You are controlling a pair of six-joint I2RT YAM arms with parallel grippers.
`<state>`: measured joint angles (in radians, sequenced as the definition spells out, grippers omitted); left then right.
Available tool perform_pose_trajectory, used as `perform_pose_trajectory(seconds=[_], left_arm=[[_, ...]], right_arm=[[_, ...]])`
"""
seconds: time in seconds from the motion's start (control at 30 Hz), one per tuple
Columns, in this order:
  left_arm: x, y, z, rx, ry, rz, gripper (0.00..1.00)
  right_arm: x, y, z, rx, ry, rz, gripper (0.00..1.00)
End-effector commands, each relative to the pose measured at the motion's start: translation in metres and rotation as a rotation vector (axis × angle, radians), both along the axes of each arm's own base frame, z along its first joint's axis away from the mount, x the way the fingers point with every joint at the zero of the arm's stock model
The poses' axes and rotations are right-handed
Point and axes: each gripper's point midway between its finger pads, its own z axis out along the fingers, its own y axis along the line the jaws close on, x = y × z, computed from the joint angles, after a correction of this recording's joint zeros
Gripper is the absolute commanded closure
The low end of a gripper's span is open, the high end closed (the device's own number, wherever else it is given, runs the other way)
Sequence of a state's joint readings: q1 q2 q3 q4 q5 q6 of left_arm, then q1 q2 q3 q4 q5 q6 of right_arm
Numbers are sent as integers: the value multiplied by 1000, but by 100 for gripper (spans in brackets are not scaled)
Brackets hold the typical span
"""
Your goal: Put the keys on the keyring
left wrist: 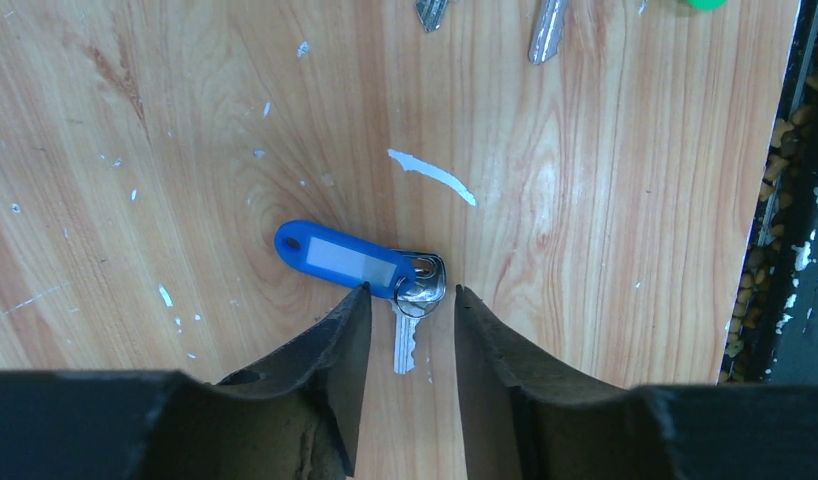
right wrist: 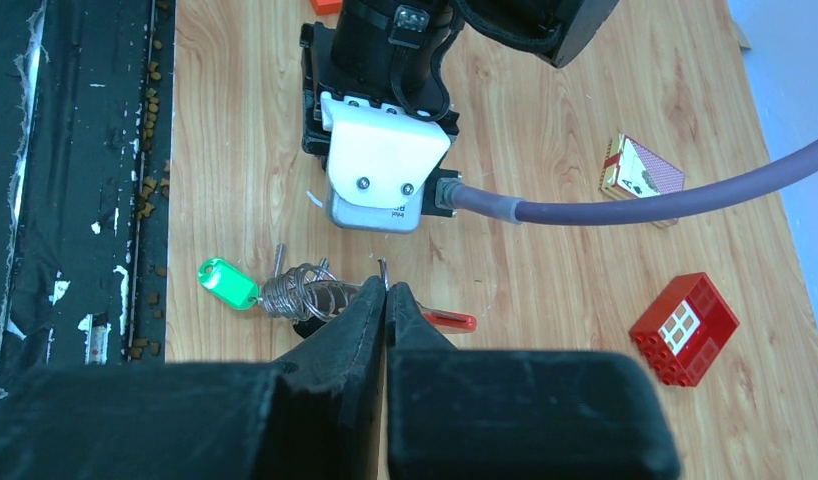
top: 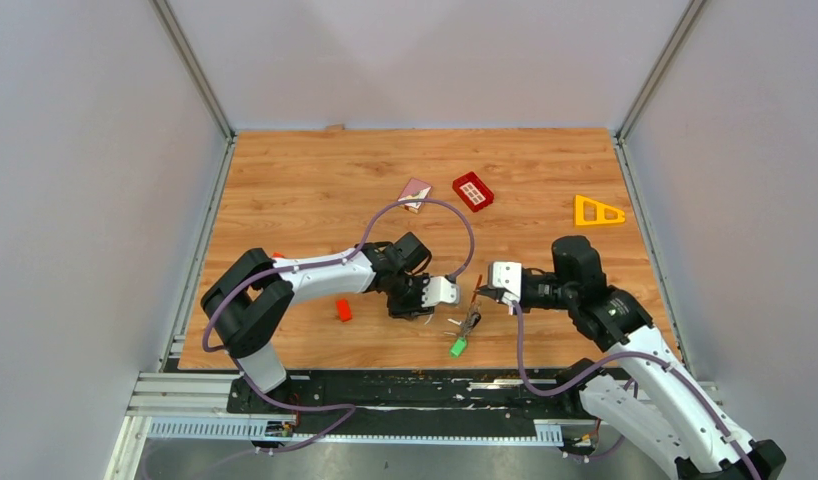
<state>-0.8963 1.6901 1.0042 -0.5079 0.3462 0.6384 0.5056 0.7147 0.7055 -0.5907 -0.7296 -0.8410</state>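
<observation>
A: Where is the keyring?

B: The keyring [right wrist: 300, 293] is held up above the worktop [top: 315, 180] near the front edge, between the two arms. Its coiled metal ring shows on one side of the right hand [right wrist: 386, 292] and its glossy red piece on the other. That hand's fingers are pressed together with no gap, and they seem to be pinching part of the ring assembly.

A: Are any keys on it already?

B: The green-tagged key [right wrist: 227, 283] touches the coil, and a couple of key blades [left wrist: 547, 30] lie close by. I judge those to be threaded on, though the pictures are too small to prove it.

A: And the rest?

B: The blue-tagged key [left wrist: 340, 257] lies flat on the worktop, apart from the ring and directly under the left hand [left wrist: 410, 295]. That hand is partly spread. Its fingertips stand either side of the key's head without touching it, and the blade points back between them.

A: So how far along is it?

B: Partway, I'd say. The blue one at least is left to do. It has to be gripped, lifted, carried across to the ring and worked onto the coil, with the right hand steadying the ring.

A: What else is around?

B: A small red block [top: 343, 310] sits just left of the left hand. Further back there is a red toy brick with a white window [top: 472, 191], and a yellow triangle [top: 598, 211] lies well apart on the right. None of these looks to be in the way.
</observation>
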Motion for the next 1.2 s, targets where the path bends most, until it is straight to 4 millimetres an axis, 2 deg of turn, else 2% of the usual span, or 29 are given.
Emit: perform_pose_trajectory(seconds=[0.0, 0.27, 0.57, 0.67, 0.73, 0.9, 1.03, 1.17], left_arm=[[-3, -9, 3, -34, 9, 8, 58], [-11, -3, -7, 11, 2, -20, 62], [-8, -1, -14, 64, -60, -22, 64], [-7, -2, -13, 60, -64, -18, 70], [-6, -4, -11, 54, -67, -14, 77], [-7, -7, -3, 34, -65, -15, 86], [-6, -9, 4, 21, -77, -15, 98], [-1, -7, 9, 19, -100, -7, 100]], right_arm=[[2, -2, 18, 26, -60, -5, 100], [0, -7, 19, 21, -70, -23, 100], [0, -8, 19, 26, -73, -26, 100], [0, -8, 17, 24, -70, -26, 100], [0, -8, 17, 24, -71, -27, 100], [0, -8, 16, 24, -69, -27, 100], [0, -8, 15, 21, -67, -29, 100], [1, -8, 14, 20, -65, -29, 100]])
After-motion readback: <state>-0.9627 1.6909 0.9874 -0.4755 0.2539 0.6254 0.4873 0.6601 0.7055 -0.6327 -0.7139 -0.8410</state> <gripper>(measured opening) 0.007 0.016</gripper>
